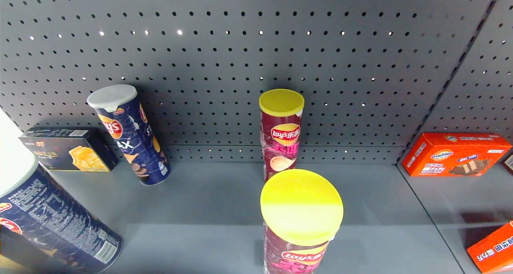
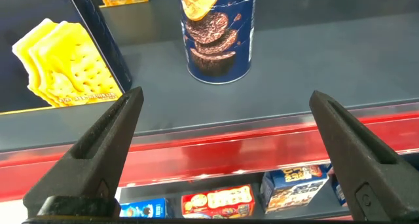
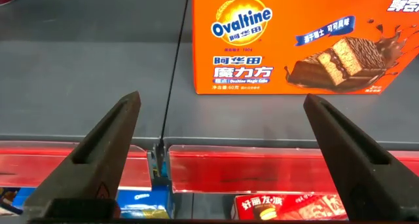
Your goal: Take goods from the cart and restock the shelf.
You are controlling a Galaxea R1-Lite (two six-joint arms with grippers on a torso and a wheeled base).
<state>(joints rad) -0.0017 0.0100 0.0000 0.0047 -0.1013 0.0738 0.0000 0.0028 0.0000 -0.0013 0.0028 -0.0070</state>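
listing shelf stock: front maroon chip can and rear maroon chip can upright mid-shelf, blue chip can to their left; light, stiff, slick tubes i judge, best held mid-body; my left gripper and right gripper spread apart, empty.

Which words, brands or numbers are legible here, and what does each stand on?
"Lay's": far blue can.
"Lay's": back maroon can and front maroon can.
"Ovaltine": orange box, with "阿华田" and "魔力方" below it.
Too small to read: the print on the cracker box and on the near blue can.
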